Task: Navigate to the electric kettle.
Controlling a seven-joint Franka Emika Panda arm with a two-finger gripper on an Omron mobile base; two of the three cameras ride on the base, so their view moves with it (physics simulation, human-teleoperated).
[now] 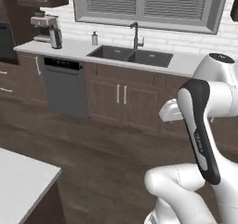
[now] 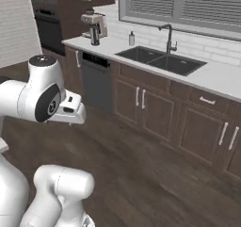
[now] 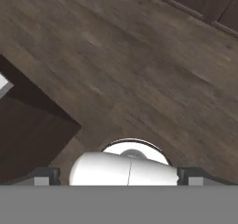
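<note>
Left base view: the electric kettle [image 1: 56, 37] stands on the counter [image 1: 186, 62] well to the left of the sink [image 1: 130, 56], just in front of the espresso machine [image 1: 43, 27]; a small bottle [image 1: 94, 38] sits between kettle and sink, nearer the sink; a dishwasher [image 1: 64, 86] is set under the counter below and slightly sink-side of the kettle; the arm is folded high and close over the base, likely tucked for travel rather than reaching.

Right base view: the kettle [image 2: 95, 34] again well left of the sink [image 2: 161, 59], at the far end of the counter [image 2: 221, 80] beside the espresso machine [image 2: 94, 22], touching or apart I cannot tell; the faucet [image 2: 169, 37] rises behind the sink; open wooden floor lies between base and cabinets, so the drive looks far from done.

Hand view: camera points down at the floor [image 3: 139, 65], cabinet doors at the top edge; gripper [image 3: 119, 176] fingertips barely rise at the bottom corners, set wide apart, nothing between them; a dark cabinet side shows at left.
</note>
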